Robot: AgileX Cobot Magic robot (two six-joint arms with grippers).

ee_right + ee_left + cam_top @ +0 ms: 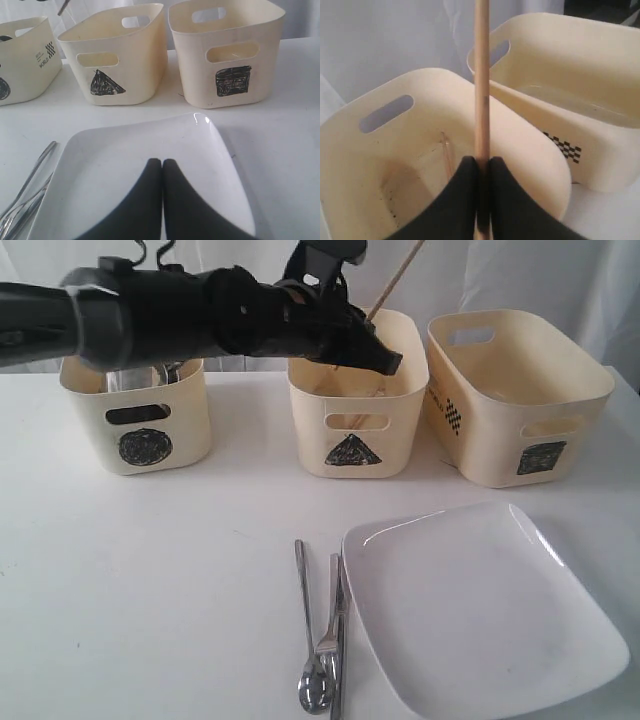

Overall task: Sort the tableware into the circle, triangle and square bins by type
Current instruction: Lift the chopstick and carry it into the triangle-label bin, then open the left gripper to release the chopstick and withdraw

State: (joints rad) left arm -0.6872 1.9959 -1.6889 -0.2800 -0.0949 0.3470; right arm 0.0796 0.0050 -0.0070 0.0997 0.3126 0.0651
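– Closest to the lens, the left end effector (481, 162): what's in it?
– One wooden chopstick (481, 75), pinched tight between both black fingers and pointing up out of the grip, above the triangle bin (395, 150). A second chopstick (446, 155) lies on that bin's floor. The square bin (580, 65) sits just beside it.
– And the right end effector (162, 164)?
– Fingers pressed together, nothing between them, short of the white plate (125, 150) on the bench (150, 570). Spoon (312, 690), fork (327, 640) and knife (338, 690) lie just beside the plate. The circle bin (135, 430) stands at the other end of the row.
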